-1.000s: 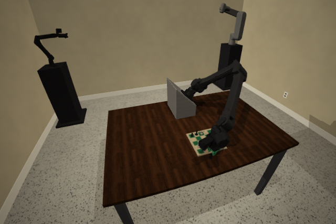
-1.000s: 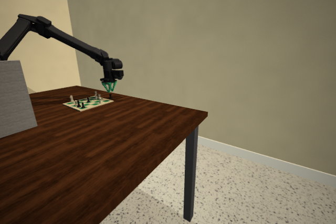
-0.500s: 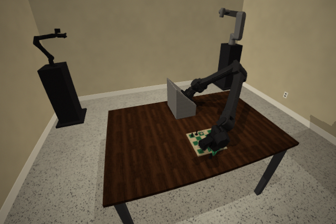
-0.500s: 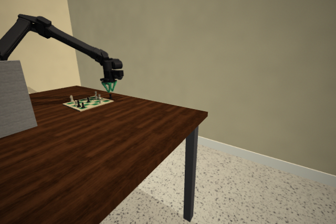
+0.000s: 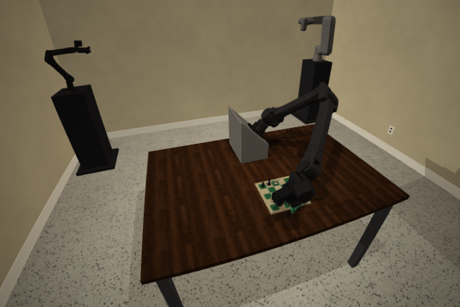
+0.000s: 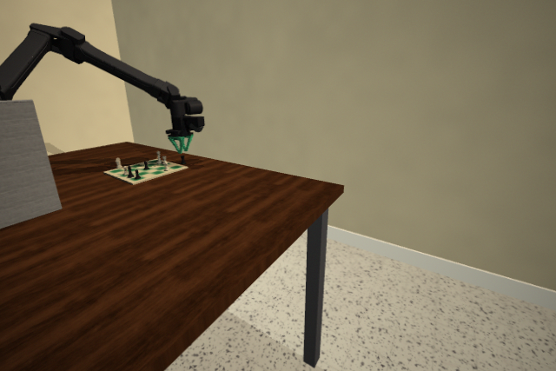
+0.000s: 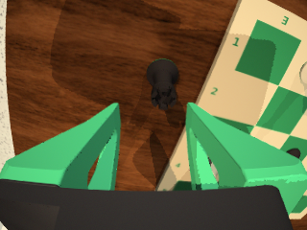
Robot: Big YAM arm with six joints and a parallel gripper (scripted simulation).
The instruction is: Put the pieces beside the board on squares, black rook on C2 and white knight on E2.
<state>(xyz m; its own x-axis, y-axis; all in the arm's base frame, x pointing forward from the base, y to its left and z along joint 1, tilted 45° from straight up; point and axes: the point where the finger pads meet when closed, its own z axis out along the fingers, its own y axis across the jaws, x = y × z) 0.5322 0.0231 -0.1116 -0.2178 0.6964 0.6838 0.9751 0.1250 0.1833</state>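
Wrist view: the gripper (image 7: 153, 129) hangs with its green fingers parted and nothing between them. Past the fingertips, the black rook (image 7: 163, 82) stands upright on the table (image 7: 77, 38), just beside the board (image 7: 225, 92) edge near the digits.

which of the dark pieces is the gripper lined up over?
The dark piece standing alone on the bare wood beside the board's edge, below the part-open, empty gripper. The other dark pieces stand on board squares.
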